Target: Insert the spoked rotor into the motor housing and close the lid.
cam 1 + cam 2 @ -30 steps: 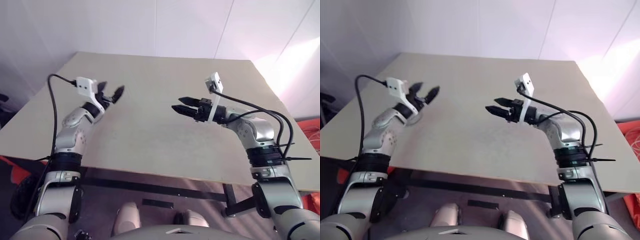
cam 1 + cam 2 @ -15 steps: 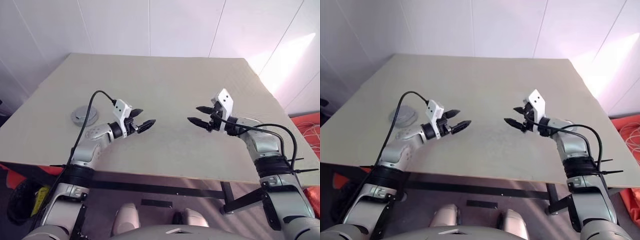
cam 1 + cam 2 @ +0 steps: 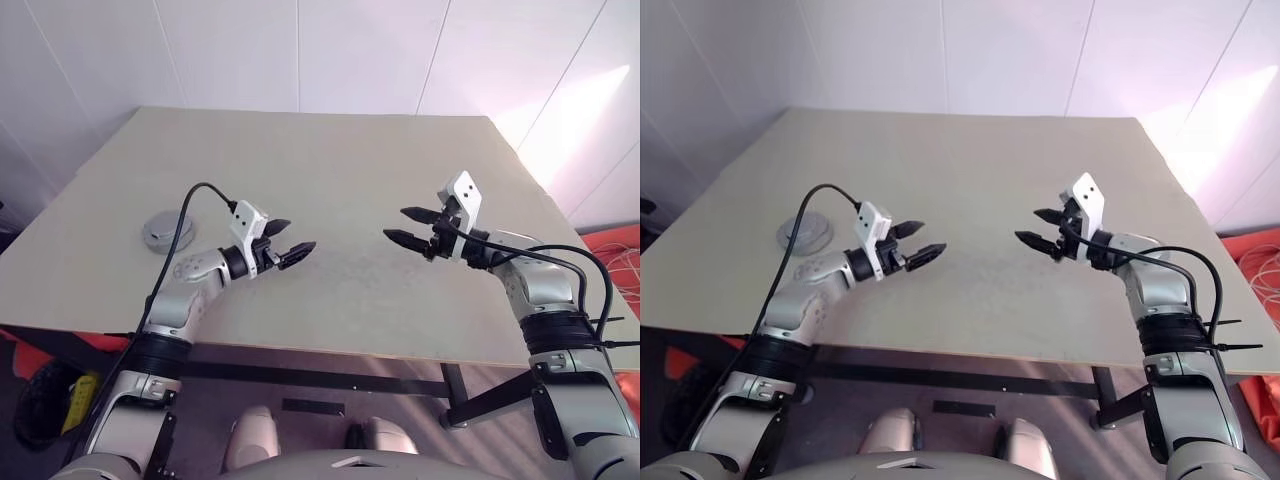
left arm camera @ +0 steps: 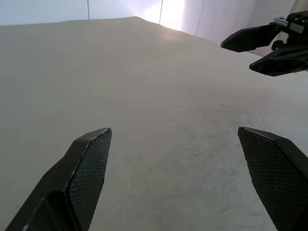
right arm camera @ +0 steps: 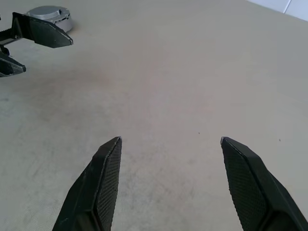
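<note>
Motor housing [image 3: 167, 229], a grey round part, lies flat on the pale worktop [image 3: 330, 160] near its left edge, to the left of and a little behind the left arm. In the right wrist view it shows as a shallow grey disc [image 5: 52, 17] on the bare worktop beyond the left pincer's fingers. Whether it stands lidded or open cannot be told, and no windings can be made out. A black cable [image 3: 190, 205] from the left wrist arcs across in front of the part in the head views, crossing its right side.

Left pincer [image 3: 287, 243] hangs over the middle of the worktop, pointing toward the right, its two black fingers spread wide with nothing between them. In its own wrist view the textured finger pads [image 4: 91, 163] stand far apart over bare surface. The motor housing lies well apart from it, off behind the wrist and elbow.

Right pincer [image 3: 411, 227] hangs over the worktop's right half, pointing left toward the other, its fingers likewise set wide and holding nothing. The two pincers face each other across a stretch of bare worktop, near one another but apart.

White panelled wall [image 3: 300, 50] rises behind the worktop. At the far right, beyond the worktop's edge, some red material [image 3: 615, 250] with pale cords on it lies lower down. Beneath the front edge, a dark frame bar [image 3: 300, 378] runs across.
</note>
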Controlling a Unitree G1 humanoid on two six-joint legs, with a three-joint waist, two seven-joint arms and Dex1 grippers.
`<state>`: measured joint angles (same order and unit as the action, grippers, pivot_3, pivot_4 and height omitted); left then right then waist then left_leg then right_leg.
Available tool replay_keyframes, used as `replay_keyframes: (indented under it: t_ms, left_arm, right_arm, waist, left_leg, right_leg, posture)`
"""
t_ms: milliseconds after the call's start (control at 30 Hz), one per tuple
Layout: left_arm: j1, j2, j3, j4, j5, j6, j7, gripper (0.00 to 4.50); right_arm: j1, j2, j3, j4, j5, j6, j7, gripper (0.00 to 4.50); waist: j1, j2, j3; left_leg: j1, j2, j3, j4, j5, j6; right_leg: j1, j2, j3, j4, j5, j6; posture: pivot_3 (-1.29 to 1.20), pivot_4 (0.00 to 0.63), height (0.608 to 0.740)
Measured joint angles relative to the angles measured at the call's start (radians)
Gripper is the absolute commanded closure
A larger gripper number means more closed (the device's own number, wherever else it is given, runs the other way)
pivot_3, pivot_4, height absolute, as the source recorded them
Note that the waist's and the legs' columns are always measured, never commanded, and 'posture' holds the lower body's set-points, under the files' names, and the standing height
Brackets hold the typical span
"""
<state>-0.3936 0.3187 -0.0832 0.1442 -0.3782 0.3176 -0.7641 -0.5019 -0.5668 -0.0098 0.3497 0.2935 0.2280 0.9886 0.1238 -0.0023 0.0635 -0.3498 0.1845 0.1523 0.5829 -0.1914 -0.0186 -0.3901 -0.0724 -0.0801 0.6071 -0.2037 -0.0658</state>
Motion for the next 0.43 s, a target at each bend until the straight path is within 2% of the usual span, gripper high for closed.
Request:
replay_keyframes:
  t_ms: [433]
  left_arm:
    - [0.006, -0.015, 0.000, -0.015, 0.000, 0.019, 0.000, 0.00]
  right_arm:
    - [0.002, 0.001, 0.000, 0.008, -0.028, -0.022, -0.032, 0.05]
  waist:
    - [0.000, 0.000, 0.000]
  left_leg:
    - [0.000, 0.000, 0.000, 0.000, 0.000, 0.000]
  right_leg:
    - [0.000, 0.000, 0.000, 0.000, -0.001, 0.001]
  posture:
    - [0.00, 0.000, 0.740]
